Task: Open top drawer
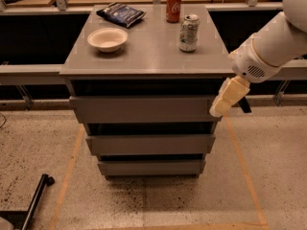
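The top drawer [144,109] sits just under the grey cabinet top [144,61], as the uppermost and widest of three grey fronts. Its long axis runs left to right across the view, and its flat, handle-less panel faces the camera. A dark gap shows between the panel and the top slab. The panel lies in line with the cabinet face, so the drawer looks closed. The gripper [217,110] hangs from the white arm [268,47] that comes in from the right. It points down and to the left, with its tip at the right end of the drawer front, overlapping the panel's corner. Whether it touches the panel cannot be told, but it is open, and it holds nothing that can be seen. Below are the narrower middle drawer [150,144] and the smallest, lowest drawer [151,167]. On top stand a pale bowl [108,39], a dark snack bag [121,14], a red can [173,6] and a silver can [189,32]. All are well back from the front edge, and nothing lies in front of the drawer.
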Robot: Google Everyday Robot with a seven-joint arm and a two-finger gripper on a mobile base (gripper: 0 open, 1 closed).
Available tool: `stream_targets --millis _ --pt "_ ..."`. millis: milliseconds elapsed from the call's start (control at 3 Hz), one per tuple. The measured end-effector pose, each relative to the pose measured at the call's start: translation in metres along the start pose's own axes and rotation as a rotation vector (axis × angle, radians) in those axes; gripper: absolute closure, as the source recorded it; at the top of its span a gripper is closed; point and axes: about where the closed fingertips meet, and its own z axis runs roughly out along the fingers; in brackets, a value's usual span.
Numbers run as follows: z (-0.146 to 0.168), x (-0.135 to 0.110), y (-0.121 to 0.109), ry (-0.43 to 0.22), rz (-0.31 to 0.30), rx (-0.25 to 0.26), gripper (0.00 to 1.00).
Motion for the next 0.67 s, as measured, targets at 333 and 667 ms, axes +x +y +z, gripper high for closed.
stream_targets --millis 333,667 --pt "-0.001 0.009 0.004 0.041 0.027 0.008 0.0" --pt "0.023 0.017 0.005 0.076 0.046 -0.006 0.0"
